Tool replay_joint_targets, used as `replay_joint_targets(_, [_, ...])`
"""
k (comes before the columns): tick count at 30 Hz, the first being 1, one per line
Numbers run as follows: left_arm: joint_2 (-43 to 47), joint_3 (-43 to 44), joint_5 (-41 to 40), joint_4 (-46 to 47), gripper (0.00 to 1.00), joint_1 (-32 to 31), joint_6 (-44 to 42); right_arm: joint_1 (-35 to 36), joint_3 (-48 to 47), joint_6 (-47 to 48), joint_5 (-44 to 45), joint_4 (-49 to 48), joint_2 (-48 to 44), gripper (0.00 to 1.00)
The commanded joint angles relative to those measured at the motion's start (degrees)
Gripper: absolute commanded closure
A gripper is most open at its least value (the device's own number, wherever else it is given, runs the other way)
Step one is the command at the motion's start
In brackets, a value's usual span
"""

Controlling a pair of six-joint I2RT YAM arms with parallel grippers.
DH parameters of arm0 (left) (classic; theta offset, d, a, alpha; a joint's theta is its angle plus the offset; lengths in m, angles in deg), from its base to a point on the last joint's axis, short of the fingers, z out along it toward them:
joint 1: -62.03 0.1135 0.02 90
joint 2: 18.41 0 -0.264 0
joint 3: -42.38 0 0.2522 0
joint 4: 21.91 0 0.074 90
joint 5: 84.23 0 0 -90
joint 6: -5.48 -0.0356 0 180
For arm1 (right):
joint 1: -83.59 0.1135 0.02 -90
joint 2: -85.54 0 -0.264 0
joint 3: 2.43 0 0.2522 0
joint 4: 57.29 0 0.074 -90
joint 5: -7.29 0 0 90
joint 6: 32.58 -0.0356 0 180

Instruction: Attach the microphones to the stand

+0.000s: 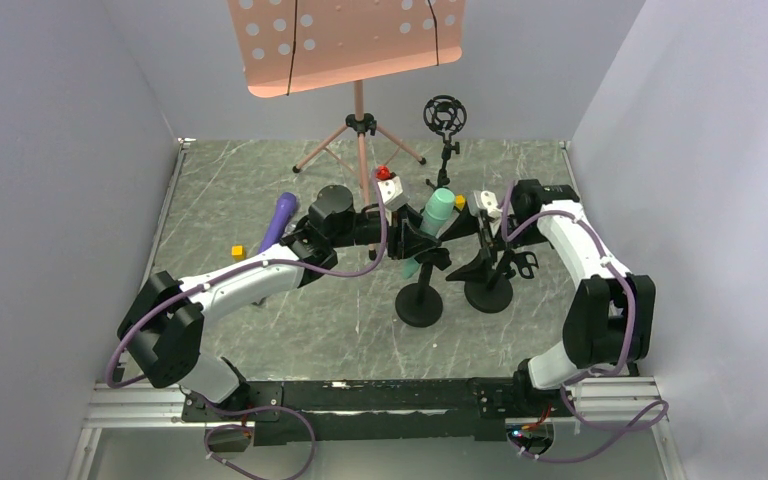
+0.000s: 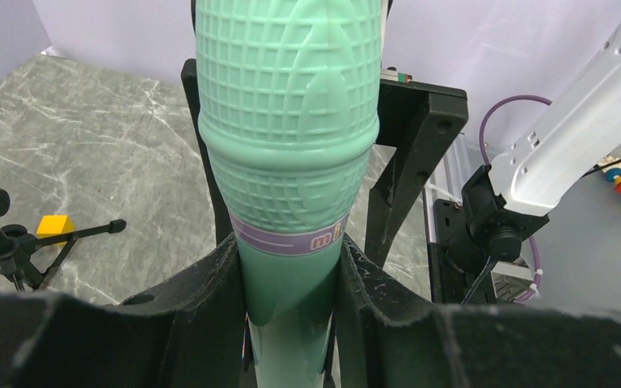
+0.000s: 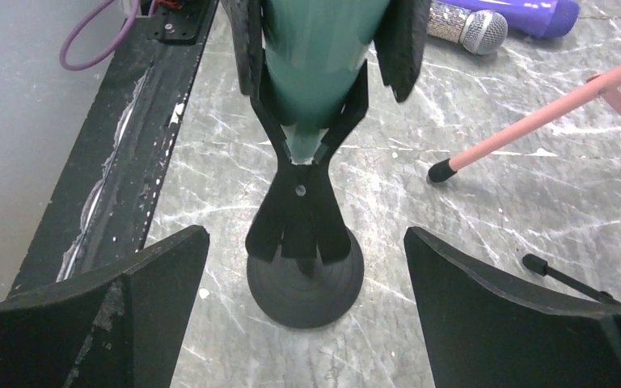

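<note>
My left gripper (image 1: 407,240) (image 2: 291,279) is shut on the mint green microphone (image 1: 438,211) (image 2: 289,121), which stands nearly upright. In the right wrist view the mint green microphone's (image 3: 315,56) tapered lower end sits between the prongs of the clip (image 3: 307,153) on a black stand (image 3: 305,283) (image 1: 420,304) with a round base. Facing that stand, my right gripper (image 1: 492,228) (image 3: 305,242) is open wide with nothing in it. The purple microphone (image 1: 279,221) (image 3: 525,12) and the glittery silver microphone (image 3: 467,27) lie on the table.
A second black round-base stand (image 1: 488,293) stands right of the first. A pink music stand (image 1: 360,120) and a black shock mount (image 1: 446,114) on a small tripod are at the back. Yellow blocks (image 1: 238,250) lie loose. The black rail (image 3: 129,137) runs along the near edge.
</note>
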Motion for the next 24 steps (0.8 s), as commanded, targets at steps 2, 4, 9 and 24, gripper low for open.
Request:
replay_joint_targets(2, [-0.08,0.29,0.21,-0.02,1.0,-0.36,-0.97,-1.81,-0.98,14.45,-4.7,10.7,4.14,0.05])
replay_joint_targets(4, [-0.14,0.78,0.17,-0.82,1.0,-0.38,-1.4,-1.87,-0.78,14.97,-5.17,11.12,5.09,0.07])
replay_joint_targets(9, [-0.09,1.32,0.15,-1.68,1.0,-0.41,-1.77,-1.87,-0.2,15.98,-6.11,11.12,5.21,0.1])
replay_joint_targets(24, [-0.18,3.35,-1.33,-5.94,1.0,-0.92,-3.95,-1.13,-0.42,15.91,-6.48,11.11,5.47,0.38])
